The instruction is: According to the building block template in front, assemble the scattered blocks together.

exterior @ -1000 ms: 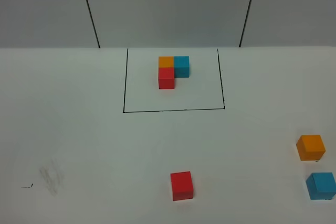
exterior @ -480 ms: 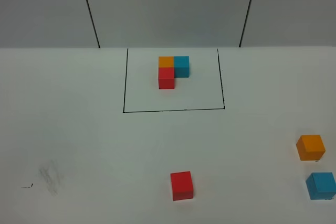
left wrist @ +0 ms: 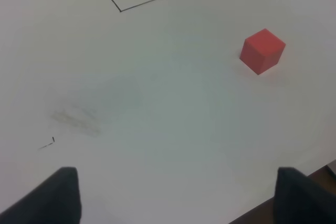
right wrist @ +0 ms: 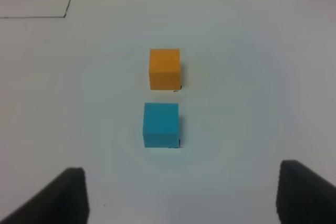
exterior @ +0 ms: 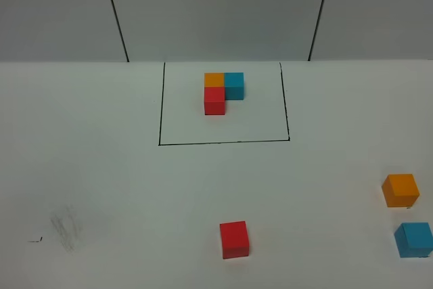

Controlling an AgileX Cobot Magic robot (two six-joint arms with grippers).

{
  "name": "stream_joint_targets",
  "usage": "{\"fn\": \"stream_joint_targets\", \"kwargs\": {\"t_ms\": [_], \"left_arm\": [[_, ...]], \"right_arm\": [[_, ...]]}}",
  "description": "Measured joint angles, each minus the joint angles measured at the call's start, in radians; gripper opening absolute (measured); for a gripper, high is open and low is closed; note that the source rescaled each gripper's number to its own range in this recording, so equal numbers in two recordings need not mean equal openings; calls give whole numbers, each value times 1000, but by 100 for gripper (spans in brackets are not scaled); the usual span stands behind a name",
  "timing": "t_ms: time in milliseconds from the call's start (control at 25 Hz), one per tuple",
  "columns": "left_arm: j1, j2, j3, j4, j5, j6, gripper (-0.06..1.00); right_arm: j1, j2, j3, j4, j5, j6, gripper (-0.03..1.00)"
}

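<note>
The building block template (exterior: 223,93) is an L of orange, blue and red cubes inside a black-line rectangle at the back middle of the table. Three scattered blocks lie loose: a red cube (exterior: 234,239) (left wrist: 262,51) near the front middle, an orange cube (exterior: 400,190) (right wrist: 165,68) and a light blue cube (exterior: 413,239) (right wrist: 161,125) at the right edge. My left gripper (left wrist: 178,195) is open, well short of the red cube, with nothing between its fingers. Open too, my right gripper (right wrist: 181,195) is well short of the blue cube. Neither arm shows in the high view.
A grey smudge and a small black mark (exterior: 64,229) sit on the white table at the front left. The table's front edge (left wrist: 294,195) shows by the left gripper. A grey wall with two dark seams (exterior: 115,11) stands behind.
</note>
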Motion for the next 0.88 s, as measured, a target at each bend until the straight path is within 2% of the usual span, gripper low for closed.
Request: {"fn": "stream_joint_targets", "kwargs": {"t_ms": [320, 880], "left_arm": [[17, 0, 0, 0, 0, 0, 99], [270, 0, 0, 0, 0, 0, 99]], "right_arm": [[0, 0, 0, 0, 0, 0, 52], [0, 0, 0, 0, 0, 0, 52]]}}
